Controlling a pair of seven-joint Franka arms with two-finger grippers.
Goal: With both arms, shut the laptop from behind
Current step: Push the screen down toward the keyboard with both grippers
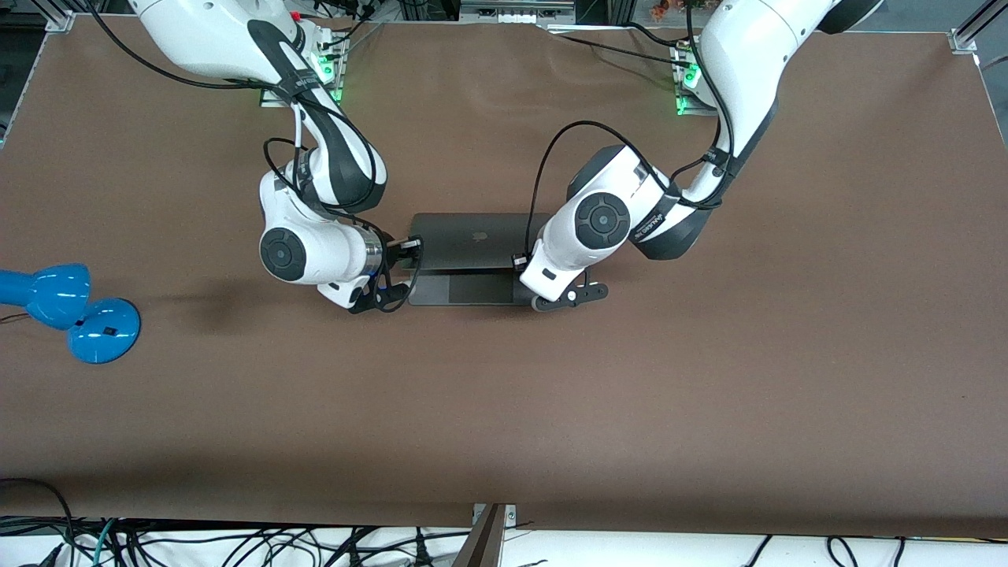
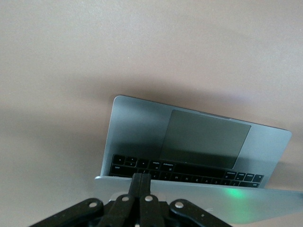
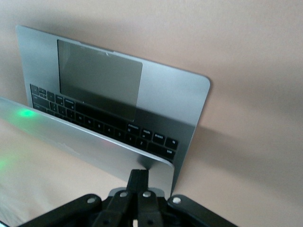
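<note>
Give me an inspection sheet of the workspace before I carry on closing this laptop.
Surface: brown table, flat and bare around the work.
Job's things: laptop partly closed, lid tilted over the keyboard, trackpad visible.
Clutter: blue lamp at the right arm's end of the table, apart from the laptop.
Grippers: left gripper and right gripper, jaws shut, each against the lid's back at its own corner.
Cables: black cables loop along both arms; a tangle lies off the table's edge nearest the front camera.
Surroundings: metal frame posts at the corners, green lights at both bases.
</note>
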